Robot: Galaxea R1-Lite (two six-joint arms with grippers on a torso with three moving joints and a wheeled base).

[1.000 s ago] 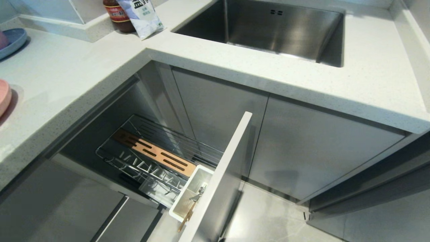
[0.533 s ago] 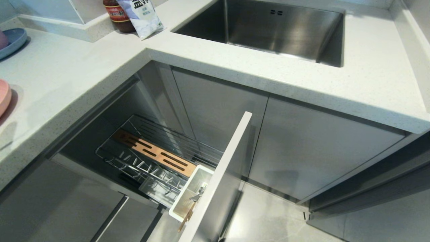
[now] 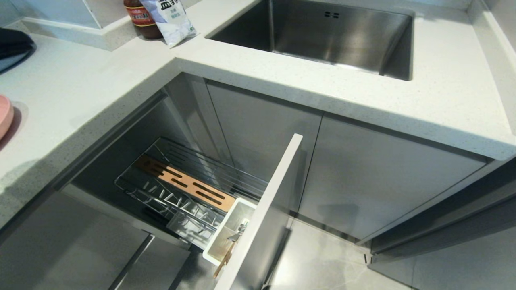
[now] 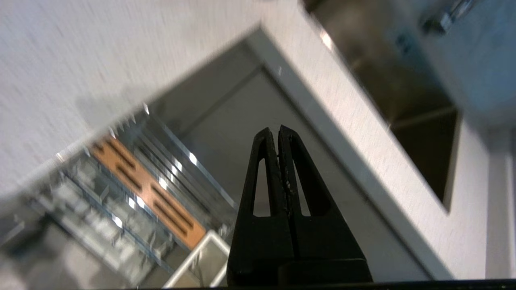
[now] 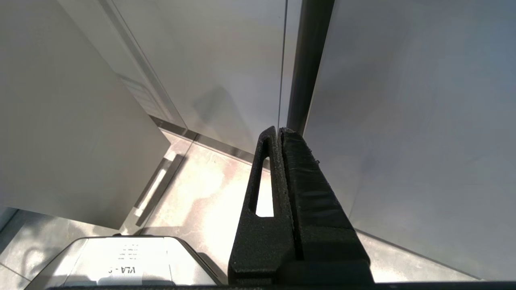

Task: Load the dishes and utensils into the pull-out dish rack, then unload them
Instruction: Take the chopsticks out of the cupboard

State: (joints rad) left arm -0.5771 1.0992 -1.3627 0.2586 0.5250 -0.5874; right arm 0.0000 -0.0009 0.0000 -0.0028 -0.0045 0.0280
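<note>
While it stands pulled out under the counter (image 3: 100,100) at seven o'clock in the head view, the pull-out dish rack (image 3: 177,189) runs its long axis from ten o'clock to four: chrome wire, slotted brown wooden strip, white cutlery box (image 3: 225,237) holding chopsticks (image 3: 224,261) that point toward seven. Both the left gripper (image 4: 278,133) and right gripper (image 5: 279,133) are closed on nothing.
</note>
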